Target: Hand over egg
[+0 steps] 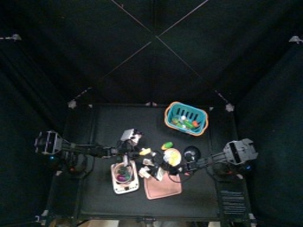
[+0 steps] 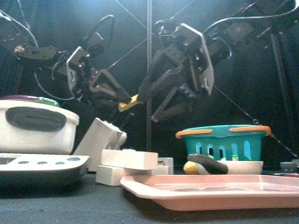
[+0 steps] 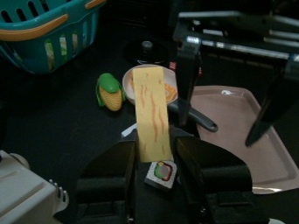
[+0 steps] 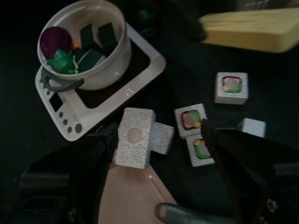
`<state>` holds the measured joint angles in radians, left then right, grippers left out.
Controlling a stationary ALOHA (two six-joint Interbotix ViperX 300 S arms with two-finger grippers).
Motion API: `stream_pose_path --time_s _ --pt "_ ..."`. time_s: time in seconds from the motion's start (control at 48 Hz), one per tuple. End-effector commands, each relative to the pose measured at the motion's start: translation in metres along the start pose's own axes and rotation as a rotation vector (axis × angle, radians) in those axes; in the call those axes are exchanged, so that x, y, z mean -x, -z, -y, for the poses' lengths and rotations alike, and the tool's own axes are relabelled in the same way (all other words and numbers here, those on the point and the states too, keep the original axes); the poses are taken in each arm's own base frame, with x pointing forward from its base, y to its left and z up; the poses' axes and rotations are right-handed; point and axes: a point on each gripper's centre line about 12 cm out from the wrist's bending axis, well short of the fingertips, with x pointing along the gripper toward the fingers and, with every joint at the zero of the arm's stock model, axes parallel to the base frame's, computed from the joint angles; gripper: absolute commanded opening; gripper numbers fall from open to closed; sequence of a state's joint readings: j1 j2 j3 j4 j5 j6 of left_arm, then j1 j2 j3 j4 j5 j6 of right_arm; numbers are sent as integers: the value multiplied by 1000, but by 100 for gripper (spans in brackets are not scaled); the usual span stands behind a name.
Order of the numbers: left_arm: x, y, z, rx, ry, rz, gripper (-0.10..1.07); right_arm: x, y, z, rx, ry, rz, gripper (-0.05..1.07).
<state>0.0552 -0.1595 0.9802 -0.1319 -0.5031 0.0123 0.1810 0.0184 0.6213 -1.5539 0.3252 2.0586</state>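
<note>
The egg (image 3: 149, 109) is a flat yellow slab. My left gripper (image 3: 152, 156) is shut on its near end and holds it up above the table, to the left of a small pan (image 3: 163, 83). The slab also shows in the right wrist view (image 4: 251, 31) and as a small yellow bit in the front view (image 2: 126, 105). My right gripper (image 4: 163, 162) is open and empty. It hangs close beside the far end of the egg without touching it, and its black fingers (image 3: 274, 101) show in the left wrist view. Both grippers meet over the table's middle (image 1: 166, 158).
A teal basket (image 1: 186, 114) stands at the back right. A pink tray (image 2: 211, 188) lies at the front. A white scale carrying a bowl of toy vegetables (image 4: 82, 52) is at the front left. White blocks (image 2: 122, 157), small picture blocks (image 4: 232, 86) and a toy corn (image 3: 108, 90) lie below the arms.
</note>
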Motion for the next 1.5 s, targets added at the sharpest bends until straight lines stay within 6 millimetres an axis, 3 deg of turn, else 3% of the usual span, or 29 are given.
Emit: stream_pose_path --time_s 0.0,0.25,0.688,0.896,1.021,1.271,1.479 --pt "1 -9 1 -2 5 30 37 24 -23 9 -48 7 75 103" --pt "-9 -7 4 -28 19 17 37 45 -42 34 -192 41 119 103" --pt "-27 -8 16 -69 59 11 37 43 -53 51 -535 -131 34 103" --pt "-29 -12 24 -86 84 23 37 42 -57 67 -596 -150 39 101" --pt "-29 -13 26 -88 88 26 37 40 -58 70 -601 -145 40 96" --pt "-30 -17 23 -83 79 46 37 39 -53 68 -598 -154 25 75" --pt "-30 -20 22 -81 76 61 37 39 -50 69 -616 -152 18 66"
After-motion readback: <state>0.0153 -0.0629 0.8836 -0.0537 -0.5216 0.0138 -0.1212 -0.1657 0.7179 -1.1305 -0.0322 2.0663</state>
